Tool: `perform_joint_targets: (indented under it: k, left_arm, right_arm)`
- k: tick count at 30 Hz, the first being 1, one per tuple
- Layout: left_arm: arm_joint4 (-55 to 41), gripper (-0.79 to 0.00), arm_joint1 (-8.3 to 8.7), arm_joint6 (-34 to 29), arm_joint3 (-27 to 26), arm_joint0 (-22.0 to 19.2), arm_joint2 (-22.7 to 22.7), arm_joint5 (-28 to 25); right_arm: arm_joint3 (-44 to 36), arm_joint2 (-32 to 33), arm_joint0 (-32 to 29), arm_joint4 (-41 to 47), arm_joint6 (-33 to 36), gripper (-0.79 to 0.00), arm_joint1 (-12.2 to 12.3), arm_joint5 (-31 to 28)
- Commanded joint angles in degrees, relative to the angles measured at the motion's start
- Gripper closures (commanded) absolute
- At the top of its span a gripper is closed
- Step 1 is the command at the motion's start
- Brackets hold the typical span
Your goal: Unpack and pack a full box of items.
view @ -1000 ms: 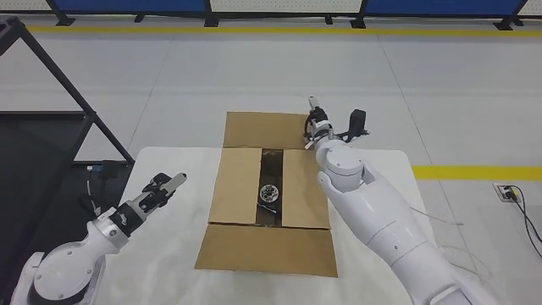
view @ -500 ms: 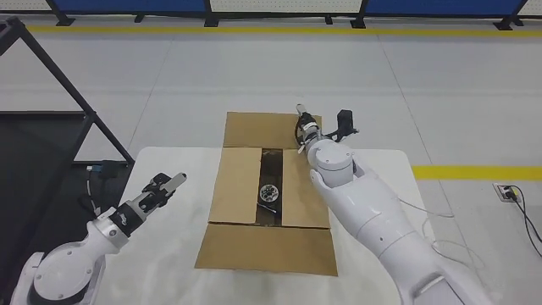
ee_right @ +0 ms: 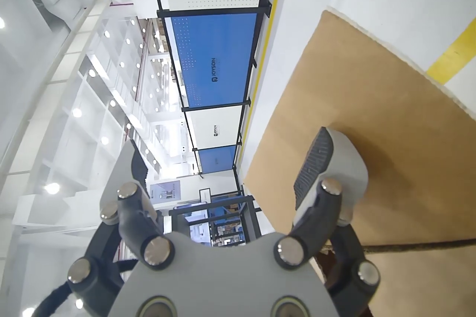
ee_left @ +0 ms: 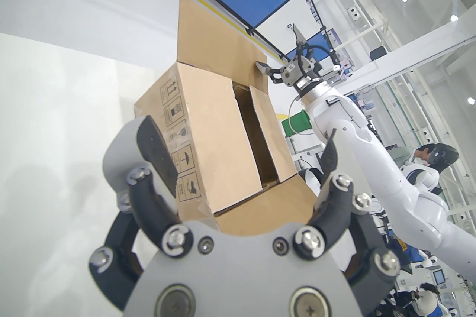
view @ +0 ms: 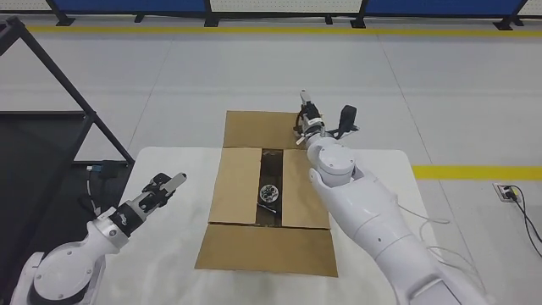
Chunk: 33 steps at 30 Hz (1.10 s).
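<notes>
White desk [view: 188, 165] carries one cardboard box [view: 237, 186], standing near its middle, close to the far edge; far flap stands up, near flap is folded outward. Two side flaps lie almost shut; narrow gap between them.

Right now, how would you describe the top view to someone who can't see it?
A cardboard box sits on a table, inner flaps nearly shut, small items showing through the gap. The right arm's open fingers are at a corner of the far flap; the left arm's fingers hover left of the box.
</notes>
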Motion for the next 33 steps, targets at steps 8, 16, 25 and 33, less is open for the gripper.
perform_joint_targets:
  k: [8, 16, 25, 33]
  left_arm:
    - [0.24, -0.785, 0.21, 1.28, -0.84, 0.69, 0.25, 0.51]
    - [0.31, -0.785, 0.39, 1.79, -0.97, 0.6, 0.64, 1.23]
    - [0.73, -0.785, 0.53, 4.21, -0.81, 0.1, 0.38, 3.19]
    - [0.12, -0.785, 0.89, 4.62, -0.56, -0.08, -1.54, 3.15]
  right_arm:
    - [3.66, 0.32, 1.57, -0.4, -1.5, -0.785, -2.05, 4.76]
    - [7.11, 1.23, 2.8, -1.07, 0.5, -0.785, -3.27, 4.08]
    - [4.74, 3.1, 1.14, -5.59, 17.41, -0.785, -1.44, -3.54]
    - [-6.12, 6.35, -3.92, -12.88, 37.93, -0.785, 2.94, -5.75]
